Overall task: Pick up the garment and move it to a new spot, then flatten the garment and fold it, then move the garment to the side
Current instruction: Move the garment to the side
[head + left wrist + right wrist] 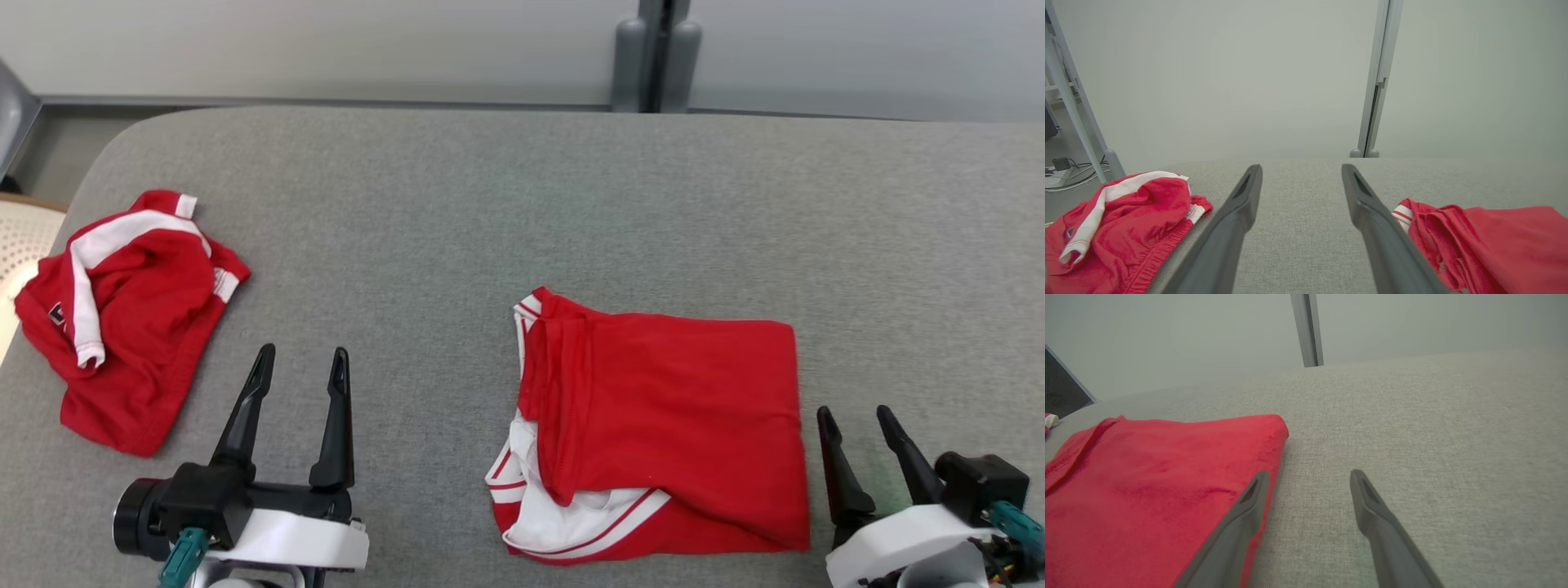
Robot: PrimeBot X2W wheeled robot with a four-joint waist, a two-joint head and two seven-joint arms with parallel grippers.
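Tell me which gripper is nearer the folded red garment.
Right. The right gripper hangs beside the folded red garment, at its right edge; the left gripper stands well off to its left, closer to the crumpled garment.

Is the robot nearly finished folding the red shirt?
Done, it seems: the folded red garment lies in a rough rectangle on the grey table. In hand: nothing. The left gripper and right gripper are open and empty, one on each side of it. Left: moving it to the side. A crumpled red garment near the table's left edge is unfolded.

Even, soft, bright light; faint shadows.
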